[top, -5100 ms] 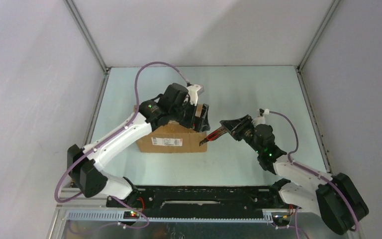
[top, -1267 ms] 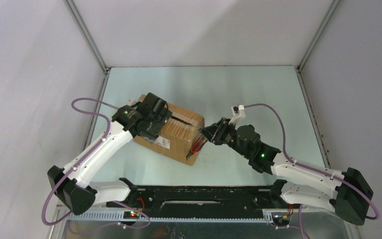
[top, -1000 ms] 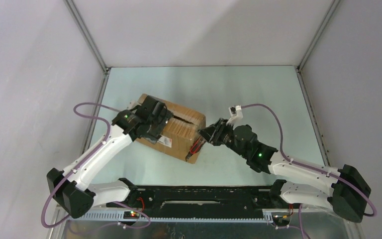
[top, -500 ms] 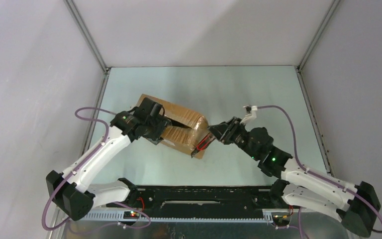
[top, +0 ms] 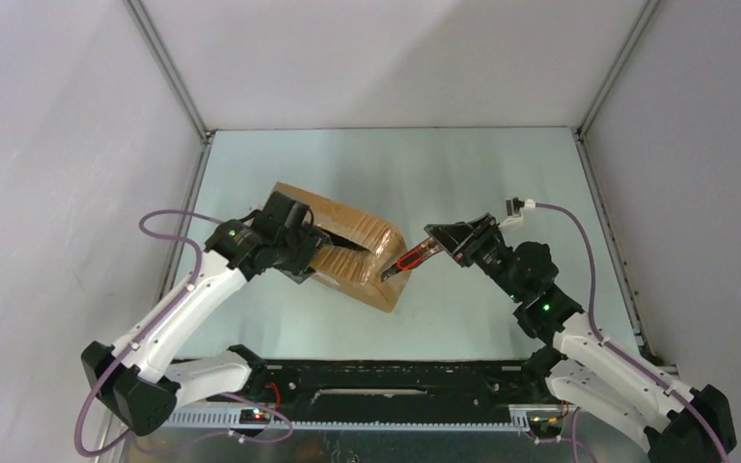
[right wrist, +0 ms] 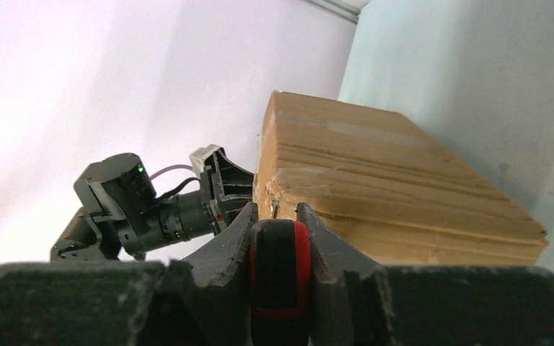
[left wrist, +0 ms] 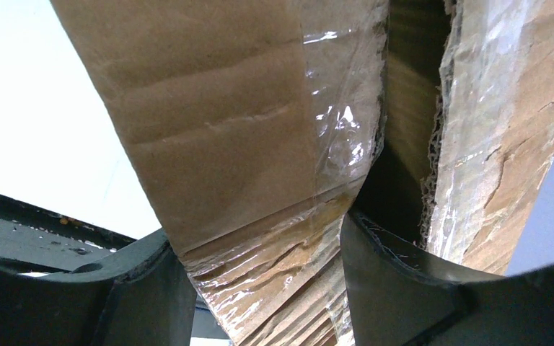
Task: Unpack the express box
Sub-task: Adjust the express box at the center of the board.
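Two arms engaged. Express box sits centre-left in top view, on bench. Left gripper jaws pinch taped flap. Right gripper jaws clamp red-black cutter, tip near box's right end. Advice: hold flap taut, run blade shallow along tape seam.

Brown cardboard express box lies skewed before me, slightly left. Clear-taped top seam split, flaps gaping apart.

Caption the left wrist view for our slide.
Left gripper pinches a taped express box flap beside the split seam.
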Controlling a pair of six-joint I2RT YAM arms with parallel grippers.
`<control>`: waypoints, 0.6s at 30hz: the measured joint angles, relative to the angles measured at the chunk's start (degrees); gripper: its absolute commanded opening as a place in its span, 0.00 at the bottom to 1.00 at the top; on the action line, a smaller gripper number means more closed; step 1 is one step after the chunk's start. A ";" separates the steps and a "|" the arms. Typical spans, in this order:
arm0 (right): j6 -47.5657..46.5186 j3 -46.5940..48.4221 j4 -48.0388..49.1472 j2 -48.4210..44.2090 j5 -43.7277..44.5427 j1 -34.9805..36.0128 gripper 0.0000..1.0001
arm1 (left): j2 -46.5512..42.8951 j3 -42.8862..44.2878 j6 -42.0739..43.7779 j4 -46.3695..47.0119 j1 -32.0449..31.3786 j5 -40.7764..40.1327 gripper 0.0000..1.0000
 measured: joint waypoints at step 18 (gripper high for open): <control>15.89 -7.13 10.62 4.26 9.70 2.54 0.00 | -1.81 -3.41 -0.22 2.60 -0.61 0.96 0.49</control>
